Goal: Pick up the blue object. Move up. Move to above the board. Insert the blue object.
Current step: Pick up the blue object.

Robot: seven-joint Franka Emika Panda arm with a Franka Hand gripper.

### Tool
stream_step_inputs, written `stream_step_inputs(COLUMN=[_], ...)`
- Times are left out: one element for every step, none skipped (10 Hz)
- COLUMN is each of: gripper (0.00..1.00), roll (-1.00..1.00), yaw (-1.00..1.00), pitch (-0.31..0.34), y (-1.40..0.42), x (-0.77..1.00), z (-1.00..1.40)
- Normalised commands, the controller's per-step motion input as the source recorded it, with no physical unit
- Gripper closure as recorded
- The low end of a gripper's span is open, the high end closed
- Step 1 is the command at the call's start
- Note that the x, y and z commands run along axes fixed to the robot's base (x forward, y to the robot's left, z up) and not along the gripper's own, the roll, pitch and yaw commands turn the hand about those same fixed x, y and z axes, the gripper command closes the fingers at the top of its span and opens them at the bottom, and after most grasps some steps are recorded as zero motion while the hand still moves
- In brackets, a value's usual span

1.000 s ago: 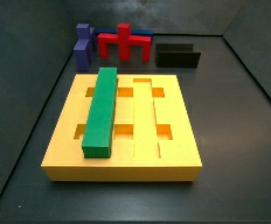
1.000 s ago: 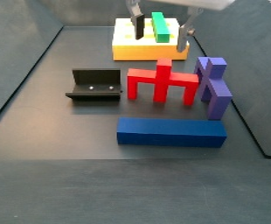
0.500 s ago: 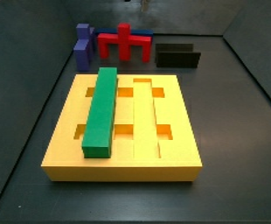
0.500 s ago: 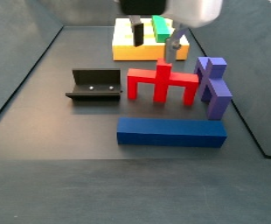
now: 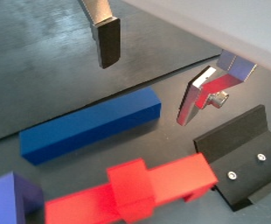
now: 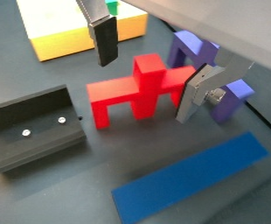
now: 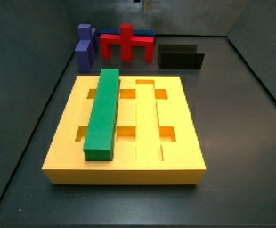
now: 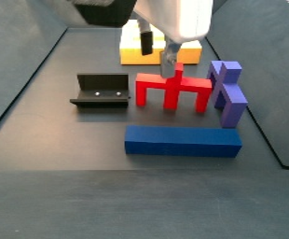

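Above red prongs [image 8: 174, 88], empty jaws [image 6: 146, 68]

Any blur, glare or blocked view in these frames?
Wrist views: the hand shows slightly soft fingers, open above the red pronged piece. Side view: the arm hides most of the board. Other side view: sharp, evenly lit board.

even soft light, faint shadows, slightly blurry frames.
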Motion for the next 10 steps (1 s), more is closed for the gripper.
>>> stream_step_inputs(gripper=[0.00,0.00,0.00,0.00,0.00,0.00,0.00,0.00,0.00,0.00], roll=[-0.37,-0.36,-0.28,-0.18,-0.16,-0.19,-0.17,-0.12,-0.11,-0.12], yaw=[-0.41,-0.37,-0.41,-0.48,-0.50,-0.46,-0.39,-0.49,-0.42,-0.34], pitch=[-0.040,-0.091,-0.086,-0.024,-0.014,-0.036,-0.169,-0.200,-0.181,-0.149], y=[0.33,0.37,0.39,0.39,0.39,0.40,0.40,0.30,0.39,0.49], x=[0.03,0.00,0.00,0.00,0.00,0.00,-0.22,-0.34,-0.30,-0.24], z=[-0.10,-0.24,-0.29,-0.33,-0.34,-0.33,-0.36,-0.39,-0.40,-0.41])
